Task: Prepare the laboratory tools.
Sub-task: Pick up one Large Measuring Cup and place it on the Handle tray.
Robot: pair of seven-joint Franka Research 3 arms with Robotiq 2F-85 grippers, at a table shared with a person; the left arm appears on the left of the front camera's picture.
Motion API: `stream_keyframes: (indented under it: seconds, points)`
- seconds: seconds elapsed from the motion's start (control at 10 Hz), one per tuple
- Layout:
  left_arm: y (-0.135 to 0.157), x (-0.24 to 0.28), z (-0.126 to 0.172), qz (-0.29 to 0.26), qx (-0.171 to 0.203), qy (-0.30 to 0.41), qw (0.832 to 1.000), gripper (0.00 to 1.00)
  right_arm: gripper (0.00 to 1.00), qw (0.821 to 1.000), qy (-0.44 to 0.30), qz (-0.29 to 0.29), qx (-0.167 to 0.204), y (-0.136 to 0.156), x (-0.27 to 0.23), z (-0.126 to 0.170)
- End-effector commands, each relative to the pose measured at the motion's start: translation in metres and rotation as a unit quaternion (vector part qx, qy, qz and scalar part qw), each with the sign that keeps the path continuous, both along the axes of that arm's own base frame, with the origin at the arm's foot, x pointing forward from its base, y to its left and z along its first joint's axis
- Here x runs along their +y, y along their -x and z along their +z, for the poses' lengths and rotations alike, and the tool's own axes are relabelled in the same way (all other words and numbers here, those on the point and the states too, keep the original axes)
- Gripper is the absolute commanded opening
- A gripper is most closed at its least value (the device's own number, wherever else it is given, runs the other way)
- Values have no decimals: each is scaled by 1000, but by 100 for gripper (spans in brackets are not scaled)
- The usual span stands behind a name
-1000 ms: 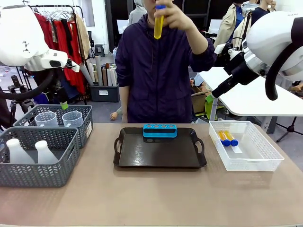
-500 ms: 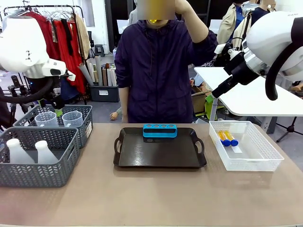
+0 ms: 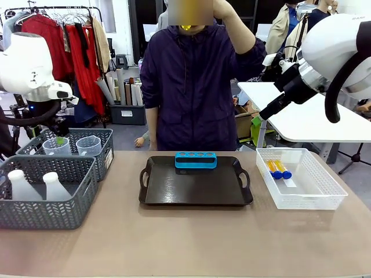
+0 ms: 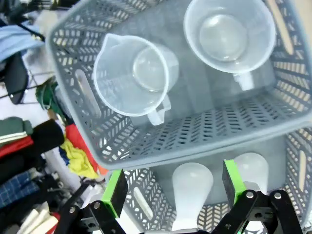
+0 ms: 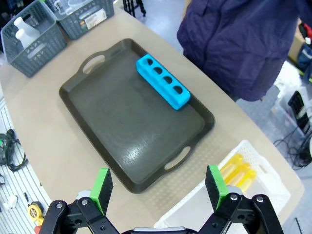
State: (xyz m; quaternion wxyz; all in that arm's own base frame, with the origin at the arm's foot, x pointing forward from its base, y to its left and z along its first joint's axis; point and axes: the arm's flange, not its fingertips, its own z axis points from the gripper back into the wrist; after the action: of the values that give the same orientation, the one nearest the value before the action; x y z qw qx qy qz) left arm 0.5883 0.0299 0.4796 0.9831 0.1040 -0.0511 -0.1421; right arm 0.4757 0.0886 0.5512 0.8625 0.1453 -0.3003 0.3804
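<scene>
Step in hand, as judged, is beaker pickup: the left gripper [image 4: 174, 187], open and empty, hangs above the grey mesh basket [image 4: 195, 141] holding two clear measuring beakers [image 4: 136, 75]; next it must descend onto one rim.

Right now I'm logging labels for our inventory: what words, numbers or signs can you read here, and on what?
No text here can be read.
The white sticker on the far grey basket: too small and blurred to read.
The beakers, tubes and blue rack: no legible print.
</scene>
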Motion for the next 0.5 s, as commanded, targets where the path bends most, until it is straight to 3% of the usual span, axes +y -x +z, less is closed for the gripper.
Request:
stream_keyframes:
  seconds: [0.0, 0.4]
  points:
    - [-14, 4, -5, 23, 17, -4, 1000, 100, 100, 1000, -2, 0, 1, 0, -1, 0]
    - [-30, 16, -47, 63, 44, -3, 997, 100, 100, 1000, -2, 0, 1, 0, -1, 0]
